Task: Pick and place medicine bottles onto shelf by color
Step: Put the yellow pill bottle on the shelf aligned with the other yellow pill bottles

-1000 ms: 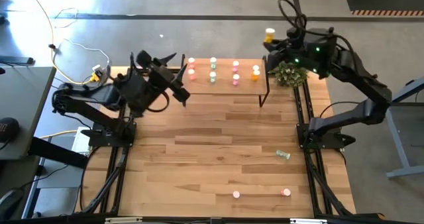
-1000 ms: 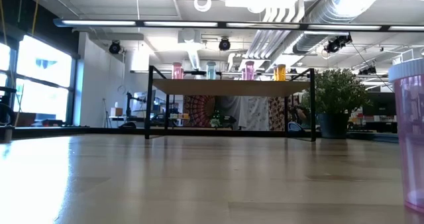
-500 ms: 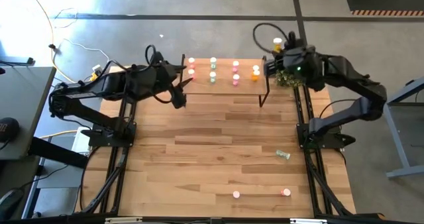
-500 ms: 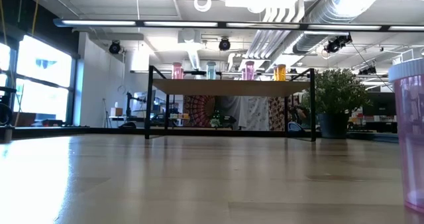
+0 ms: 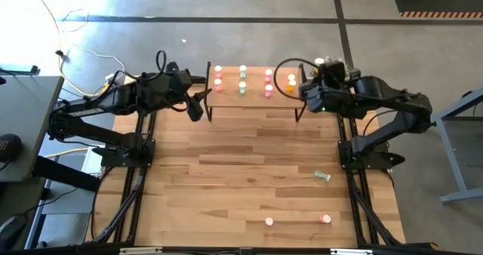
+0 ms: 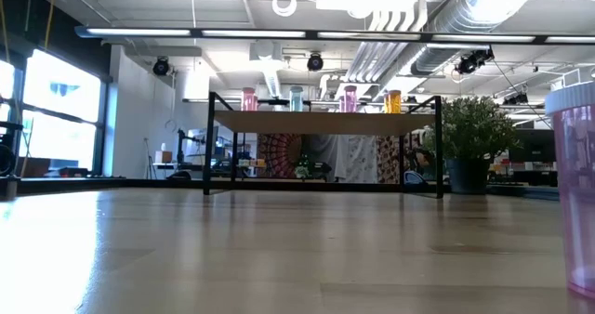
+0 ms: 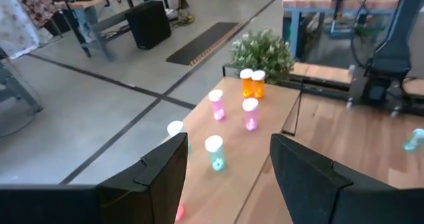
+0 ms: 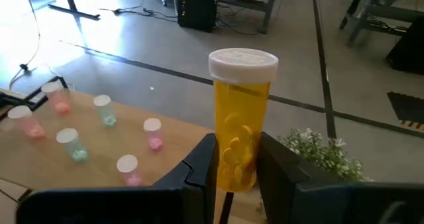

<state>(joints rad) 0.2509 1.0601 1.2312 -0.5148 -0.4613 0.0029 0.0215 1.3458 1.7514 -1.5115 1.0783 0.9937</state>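
Note:
The shelf (image 5: 256,96) stands at the table's far edge and carries red, green, pink and orange medicine bottles (image 5: 243,78) upright in rows by colour. My right gripper (image 5: 323,68) hangs just past the shelf's right end, shut on an orange bottle (image 8: 242,111) with a white cap. My left gripper (image 5: 198,104) hovers at the shelf's left end, open and empty; in the left wrist view (image 7: 228,171) it looks along the shelf. Near the table's front lie a green bottle (image 5: 323,176) on its side, a pink one (image 5: 269,222) and a red one (image 5: 325,219). My right gripper pinches the orange bottle's lower half (image 8: 238,164) between its two fingers (image 8: 202,168), one on each side of the round wall. The bottle stands upright with its white cap (image 8: 243,61) well above the fingers, lifted clear of the shelf and the table.
A green potted plant (image 8: 318,154) stands beside the shelf's right end, below my right arm. A large pink bottle (image 6: 572,184) stands close to the low camera at the right. The shelf's black legs (image 6: 206,147) stand on the planks; the table's middle is bare wood.
My right gripper has come down and toward the table's near edge with the orange bottle, from beyond the shelf's far right corner to its right end, turning as it went. My left arm has sunk and rolled, and its gripper has drifted slightly toward the table's near edge.

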